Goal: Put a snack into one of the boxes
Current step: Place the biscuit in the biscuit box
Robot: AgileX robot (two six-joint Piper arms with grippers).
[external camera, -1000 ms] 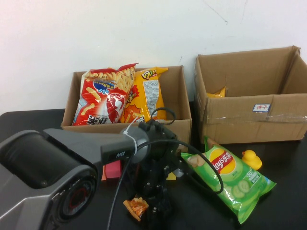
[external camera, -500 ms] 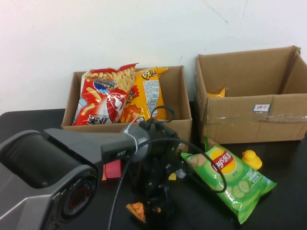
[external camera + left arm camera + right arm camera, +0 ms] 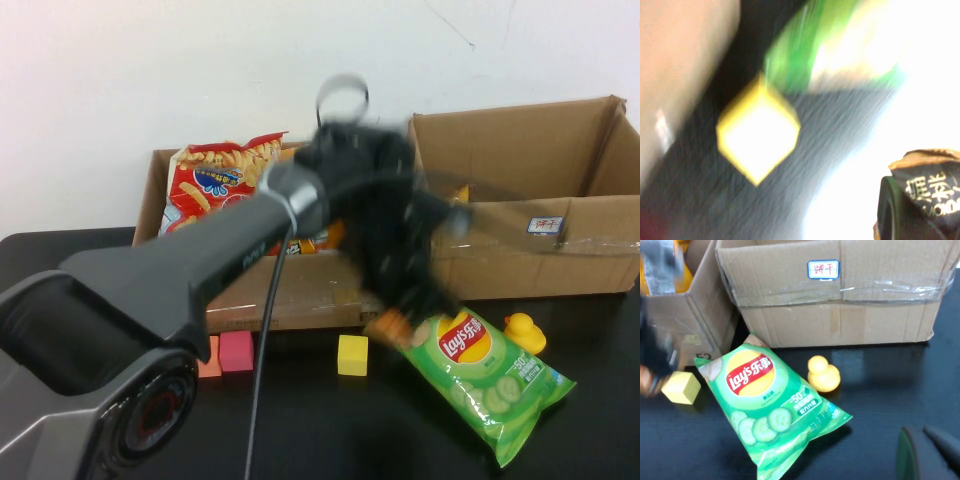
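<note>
My left gripper (image 3: 408, 312) is blurred in motion, raised in front of the gap between the left box (image 3: 300, 292) and the right box (image 3: 520, 255). It is shut on a small orange snack packet (image 3: 389, 326), which shows dark with printed characters in the left wrist view (image 3: 927, 187). A green Lay's chip bag (image 3: 490, 370) lies on the black table just below and right of it, and shows in the right wrist view (image 3: 767, 410). My right gripper (image 3: 927, 452) hovers high over the table near the bag, fingers together and empty.
The left box holds a red snack bag (image 3: 215, 190). A yellow cube (image 3: 352, 355) and a pink cube (image 3: 236, 351) lie in front of it. A yellow rubber duck (image 3: 525, 332) sits by the right box's front wall.
My left gripper has lifted the orange packet off the near table and swung it up and to the right, towards the boxes. The cubes it hid now show.
</note>
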